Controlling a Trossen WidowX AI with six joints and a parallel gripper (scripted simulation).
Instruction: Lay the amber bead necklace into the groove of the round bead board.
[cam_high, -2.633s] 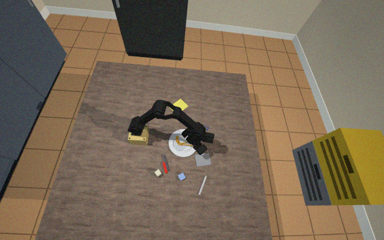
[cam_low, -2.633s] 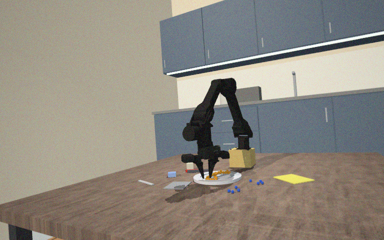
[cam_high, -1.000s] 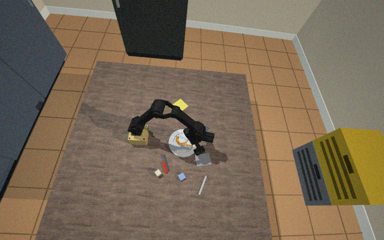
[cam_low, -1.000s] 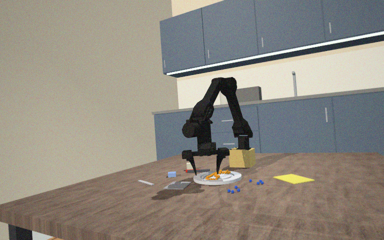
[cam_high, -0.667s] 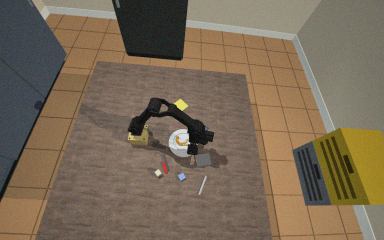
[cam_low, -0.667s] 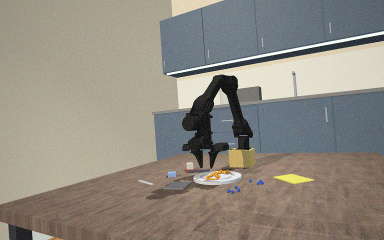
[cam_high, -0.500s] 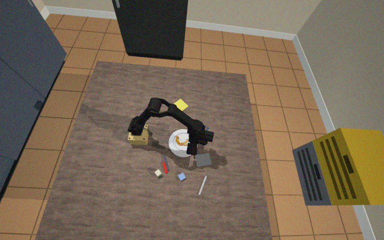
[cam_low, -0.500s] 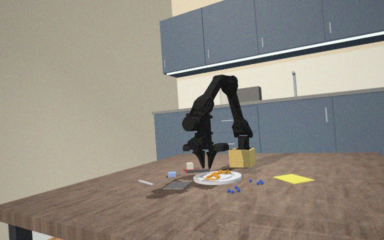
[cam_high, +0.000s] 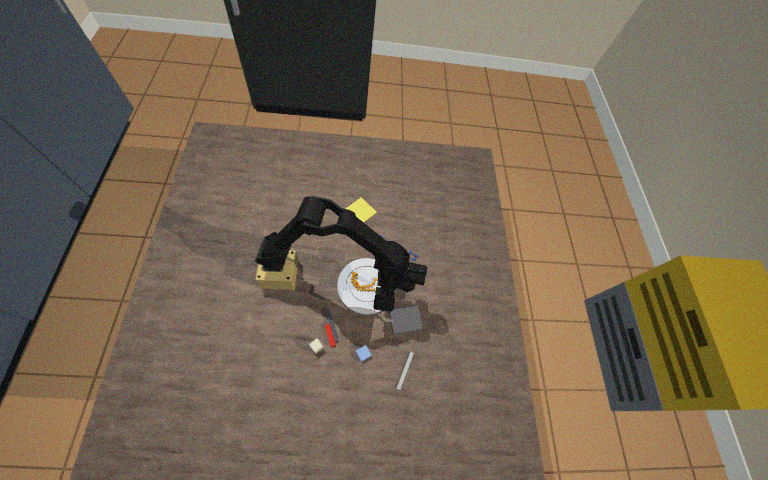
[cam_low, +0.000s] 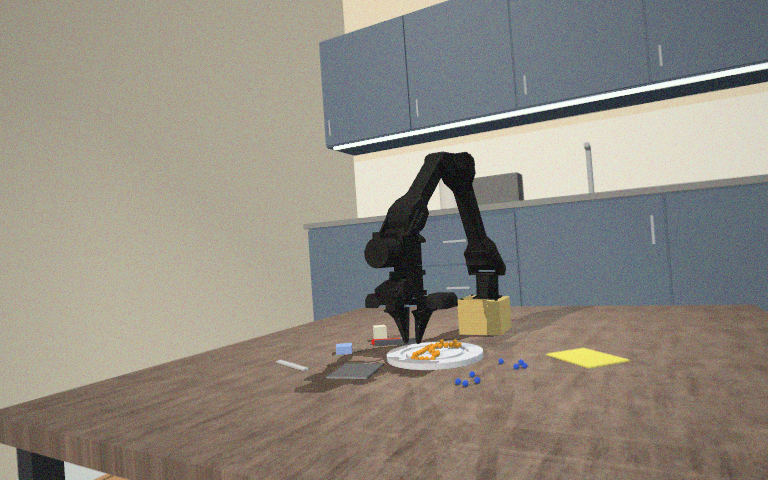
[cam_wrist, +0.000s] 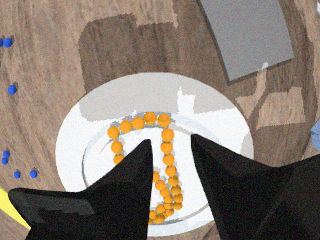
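Observation:
The amber bead necklace (cam_high: 362, 288) (cam_low: 456, 343) (cam_wrist: 167, 135) lies in a folded, uneven loop on the white round bead board (cam_high: 344, 288) (cam_low: 475, 355) (cam_wrist: 70, 145). In the wrist view its top beads lie near the far part of the ring groove. One strand crosses the board's middle, inside the groove, and the lower beads bunch near the groove's near side. My gripper (cam_low: 412, 341) (cam_wrist: 171, 143) is partly open, with nothing held, its tips low above the board. The crossing strand shows between the fingertips in the wrist view. The left finger hides some beads, and the arm hides part of the board in the top view.
A grey plate (cam_high: 406, 319) (cam_low: 355, 370) (cam_wrist: 250, 35) lies close beside the board. Several blue beads (cam_low: 464, 383) (cam_wrist: 12, 89) and a yellow square (cam_high: 362, 209) (cam_low: 587, 357) lie on another side. A blue cube (cam_high: 363, 353), cream cube (cam_high: 316, 345), red bar (cam_high: 330, 335) and pale stick (cam_high: 404, 370) lie around.

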